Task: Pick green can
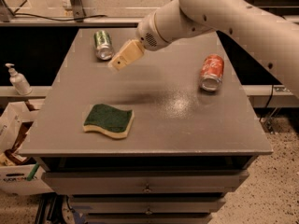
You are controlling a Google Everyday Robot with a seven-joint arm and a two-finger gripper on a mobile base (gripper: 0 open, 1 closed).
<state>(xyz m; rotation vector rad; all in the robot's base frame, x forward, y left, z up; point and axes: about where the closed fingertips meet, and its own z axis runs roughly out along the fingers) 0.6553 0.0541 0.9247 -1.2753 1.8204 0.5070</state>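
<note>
— Whereabouts of green can point(103, 44)?
— Lying at 11 o'clock on table point(196, 125), long axis 12-to-6.
— And gripper point(120, 61)?
— Hovering just beside, can at its 11 o'clock; open or closed, cannot tell.

Grey table point(187, 125) with green can point(103, 44), red can point(212, 72), sponge point(109, 120); claw point(117, 63) overhead

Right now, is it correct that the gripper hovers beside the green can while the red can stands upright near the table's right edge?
Not quite: the camera view shows the red can lying on its side, not upright. The gripper does hover beside the green can.
</note>
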